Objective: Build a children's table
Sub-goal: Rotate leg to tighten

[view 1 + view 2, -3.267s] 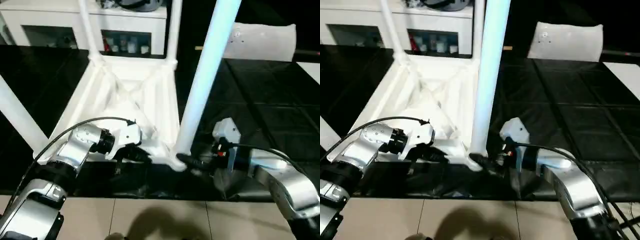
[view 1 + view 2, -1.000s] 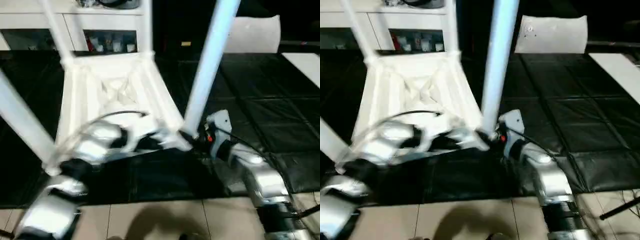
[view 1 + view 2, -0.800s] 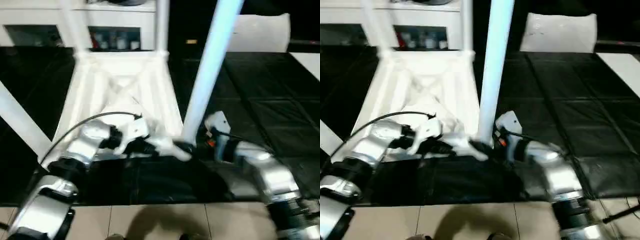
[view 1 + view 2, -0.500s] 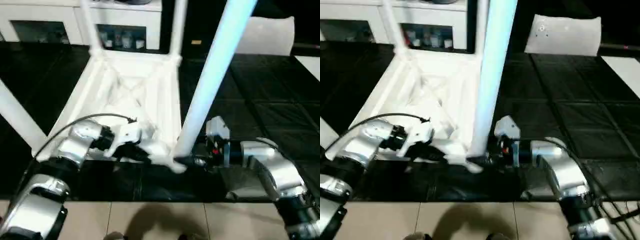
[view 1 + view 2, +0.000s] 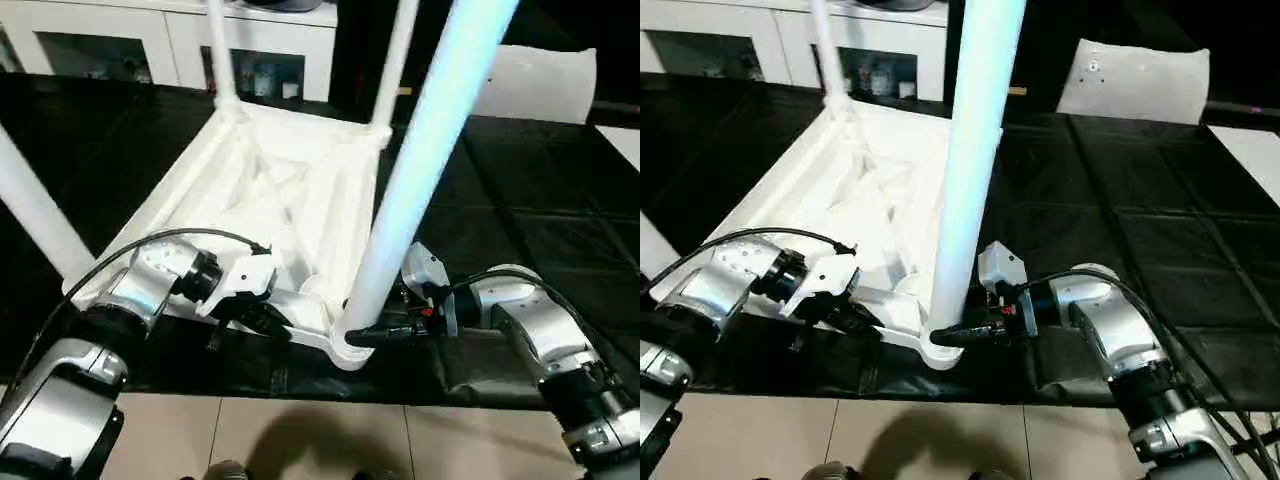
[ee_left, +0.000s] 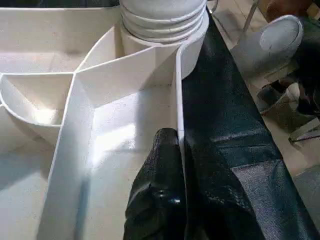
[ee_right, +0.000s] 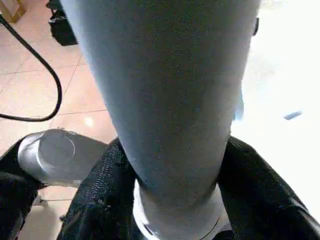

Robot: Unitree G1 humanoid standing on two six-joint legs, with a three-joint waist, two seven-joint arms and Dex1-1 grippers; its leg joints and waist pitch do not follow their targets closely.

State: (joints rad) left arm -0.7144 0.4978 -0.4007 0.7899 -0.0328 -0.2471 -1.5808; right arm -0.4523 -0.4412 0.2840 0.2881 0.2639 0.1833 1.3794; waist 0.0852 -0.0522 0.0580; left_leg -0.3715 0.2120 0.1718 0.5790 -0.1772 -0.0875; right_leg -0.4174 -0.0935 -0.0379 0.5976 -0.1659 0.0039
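Observation:
The white tabletop (image 5: 290, 190) lies upside down on the black mat, ribbed underside up. Four white legs stand in its corner sockets: two far ones (image 5: 218, 50) (image 5: 392, 60), a near left one (image 5: 35, 215) and a thick near right one (image 5: 420, 160). My left gripper (image 5: 262, 318) is shut on the tabletop's near rim. In the left wrist view the rim wall (image 6: 178, 100) runs between its black fingers (image 6: 162, 170). My right gripper (image 5: 375, 336) is shut on the foot of the near right leg (image 7: 170, 100), with a finger (image 7: 102, 192) on each side.
A white cabinet with glass doors (image 5: 120, 40) stands at the back. A flat white sheet with a small hole (image 5: 1135, 85) lies at the back right on the black mat (image 5: 520, 200). Beige floor tiles (image 5: 300, 440) run along the front.
The head camera has swung, so the whole picture has shifted. Both grippers keep the same holds on the rim and the leg; the table's near edge has swung slightly.

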